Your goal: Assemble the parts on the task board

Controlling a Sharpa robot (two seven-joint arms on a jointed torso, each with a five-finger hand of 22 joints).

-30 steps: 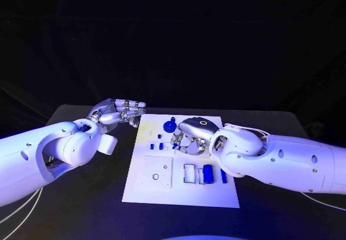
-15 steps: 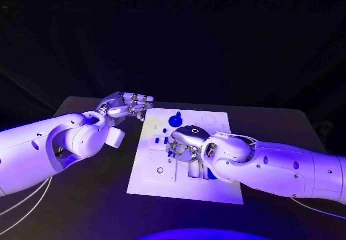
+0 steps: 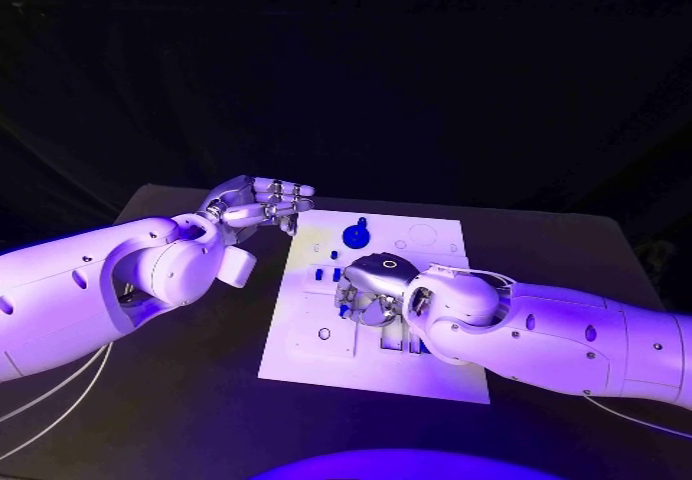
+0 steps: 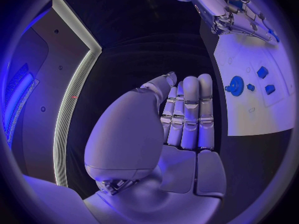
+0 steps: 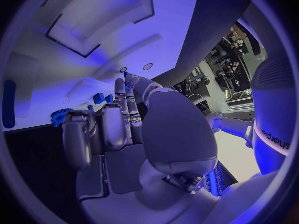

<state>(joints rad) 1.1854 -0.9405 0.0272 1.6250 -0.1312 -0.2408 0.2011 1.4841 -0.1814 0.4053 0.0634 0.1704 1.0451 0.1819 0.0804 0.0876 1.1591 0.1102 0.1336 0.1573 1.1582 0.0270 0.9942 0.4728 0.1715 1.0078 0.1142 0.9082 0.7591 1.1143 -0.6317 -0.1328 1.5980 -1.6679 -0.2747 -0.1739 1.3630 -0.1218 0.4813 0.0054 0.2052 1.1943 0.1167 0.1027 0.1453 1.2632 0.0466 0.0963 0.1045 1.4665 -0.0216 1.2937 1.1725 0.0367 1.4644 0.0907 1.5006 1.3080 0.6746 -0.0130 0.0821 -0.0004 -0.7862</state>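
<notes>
The white task board (image 3: 433,236) lies in the middle of the table. A blue gear (image 3: 356,236) sits near its far edge, and small blue parts (image 3: 317,273) lie left of centre. My right hand (image 3: 369,290) hovers low over the board's middle with its fingers pointing down. In the right wrist view the thumb and a finger meet on a small blue part (image 5: 128,76). The left wrist view shows that part (image 4: 273,34) at the right hand's fingertips. My left hand (image 3: 267,206) hangs beside the board's far left corner, fingers (image 4: 189,109) straight and holding nothing.
The board has a square raised plate (image 3: 323,332) at its near left, and my right forearm (image 3: 548,335) covers its near right side. Black table surface (image 3: 562,250) stretches to both sides of the board.
The head camera has shifted. My right hand and forearm have moved further over the board's middle and now hide the long blue parts. My left hand stays by the far left corner.
</notes>
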